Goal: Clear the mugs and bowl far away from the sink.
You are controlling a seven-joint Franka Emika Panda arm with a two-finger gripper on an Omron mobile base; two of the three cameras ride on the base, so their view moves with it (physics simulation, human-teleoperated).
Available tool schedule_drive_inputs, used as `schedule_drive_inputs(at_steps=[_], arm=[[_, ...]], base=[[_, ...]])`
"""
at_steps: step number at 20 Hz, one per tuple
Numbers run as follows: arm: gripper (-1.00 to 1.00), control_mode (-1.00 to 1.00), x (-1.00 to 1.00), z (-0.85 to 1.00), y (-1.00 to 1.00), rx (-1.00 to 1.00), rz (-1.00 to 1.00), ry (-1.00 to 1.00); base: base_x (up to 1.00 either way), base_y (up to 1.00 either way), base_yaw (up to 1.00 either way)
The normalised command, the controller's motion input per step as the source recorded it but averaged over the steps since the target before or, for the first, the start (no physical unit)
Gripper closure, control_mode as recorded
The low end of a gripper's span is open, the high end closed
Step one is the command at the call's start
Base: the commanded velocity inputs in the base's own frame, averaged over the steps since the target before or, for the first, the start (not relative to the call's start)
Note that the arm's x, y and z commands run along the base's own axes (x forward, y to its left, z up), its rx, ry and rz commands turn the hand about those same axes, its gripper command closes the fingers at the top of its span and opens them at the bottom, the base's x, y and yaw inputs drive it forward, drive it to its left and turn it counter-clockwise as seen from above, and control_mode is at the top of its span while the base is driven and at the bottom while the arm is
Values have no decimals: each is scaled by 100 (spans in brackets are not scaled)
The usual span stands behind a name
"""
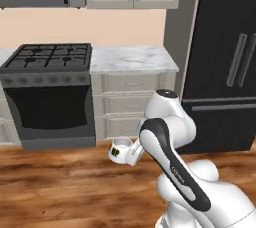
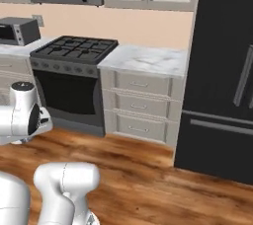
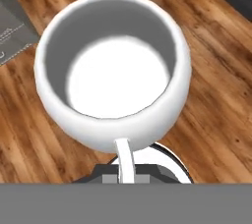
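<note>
White mug (image 3: 113, 70) empty, held upright.

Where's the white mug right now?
The white mug is held by its handle in the shut gripper, above the wood floor in front of the stove and drawers.

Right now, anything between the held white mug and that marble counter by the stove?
Nothing visible. The gripper holds the white mug by its handle over bare wood floor; the marble counter lies ahead past open floor, nothing on it.
</note>
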Motion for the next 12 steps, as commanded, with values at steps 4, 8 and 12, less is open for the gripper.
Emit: schedule_drive_inputs(at_steps=[4,8,12], arm=[[100,100,0,0,0,0,0,0],[100,100,0,0,0,0,0,0],[100,100,0,0,0,0,0,0]], base=[[83,41,38],[88,42,28],[96,43,26]])
